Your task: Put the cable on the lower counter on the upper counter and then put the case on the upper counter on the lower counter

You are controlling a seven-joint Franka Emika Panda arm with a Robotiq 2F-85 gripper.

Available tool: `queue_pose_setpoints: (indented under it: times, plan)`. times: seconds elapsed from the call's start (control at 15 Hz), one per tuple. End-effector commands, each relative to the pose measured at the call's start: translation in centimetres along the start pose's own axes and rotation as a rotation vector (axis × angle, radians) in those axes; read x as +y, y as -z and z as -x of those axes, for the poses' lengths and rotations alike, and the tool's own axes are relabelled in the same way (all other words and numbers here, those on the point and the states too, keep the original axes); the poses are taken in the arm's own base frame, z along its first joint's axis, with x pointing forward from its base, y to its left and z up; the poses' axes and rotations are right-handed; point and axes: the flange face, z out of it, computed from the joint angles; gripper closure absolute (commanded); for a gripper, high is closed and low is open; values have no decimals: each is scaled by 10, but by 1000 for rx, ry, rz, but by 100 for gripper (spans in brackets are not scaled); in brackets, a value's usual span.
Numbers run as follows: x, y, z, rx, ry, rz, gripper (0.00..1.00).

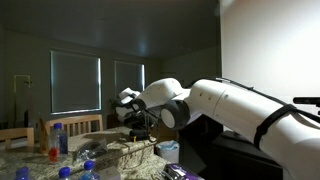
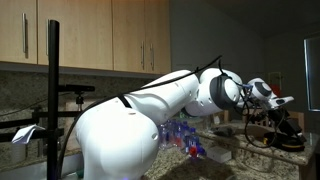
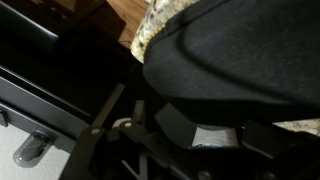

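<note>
Clear bottles with blue caps (image 1: 57, 137) grouped at lower left in an exterior view, two blind-covered windows (image 1: 75, 82) set in the dark room behind them, light wooden wall cabinets (image 2: 90, 35) mounted high, black upright pole (image 2: 52, 90) standing in the near foreground.

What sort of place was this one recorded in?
Most likely a home kitchen, seen in dim light: wooden wall cabinets in an exterior view, a speckled stone counter carrying blue-capped bottles, and a wooden chair before windows with blinds.
</note>
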Motion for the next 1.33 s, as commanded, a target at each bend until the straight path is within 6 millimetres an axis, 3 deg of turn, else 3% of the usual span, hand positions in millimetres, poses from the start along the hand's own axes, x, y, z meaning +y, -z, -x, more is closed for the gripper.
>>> queue_pose_setpoints:
  times: [0.0,0.2,0.47,1.07,1.27]
  plan:
    - [-4,4,12,-66,89,-18,0]
    - [-9,27,19,-82,174,-62,0]
    - [-13,36,43,-154,336,-63,0]
    - [41,22,44,-349,438,141,0]
    - [50,24,56,-394,469,137,0]
